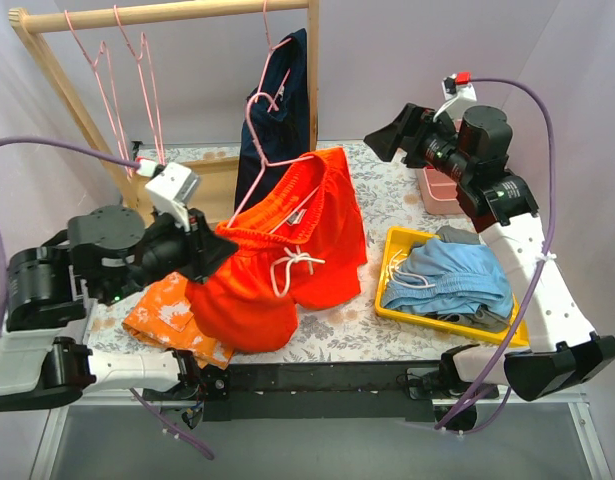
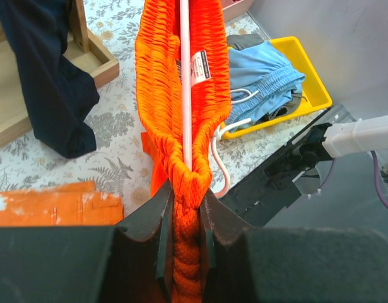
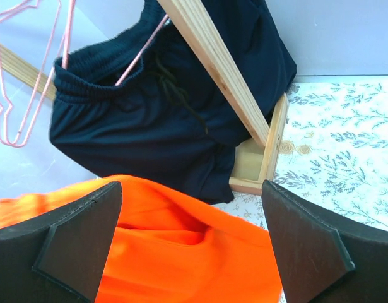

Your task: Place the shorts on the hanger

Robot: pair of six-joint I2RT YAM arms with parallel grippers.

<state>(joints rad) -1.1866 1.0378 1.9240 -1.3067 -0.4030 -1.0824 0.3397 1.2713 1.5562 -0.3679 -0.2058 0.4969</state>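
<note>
The red-orange shorts (image 1: 287, 255) with a white drawstring hang in the air above the middle of the table, their waistband lifted. A pink wire hanger (image 1: 270, 150) runs through the waistband, its hook pointing up at the back. In the left wrist view the hanger wire (image 2: 185, 76) lies along the gathered waistband (image 2: 159, 82). My left gripper (image 1: 215, 250) is shut on the waistband end (image 2: 187, 208). My right gripper (image 1: 382, 143) is open and empty, above the far side of the shorts (image 3: 181, 252).
A wooden rack (image 1: 167, 14) at the back holds more pink hangers (image 1: 127, 70) and a dark navy garment (image 1: 277, 100). A yellow tray (image 1: 399, 245) with blue and grey clothes is at the right. An orange speckled cloth (image 1: 162, 310) lies front left. A pink box (image 1: 437, 195) stands behind the tray.
</note>
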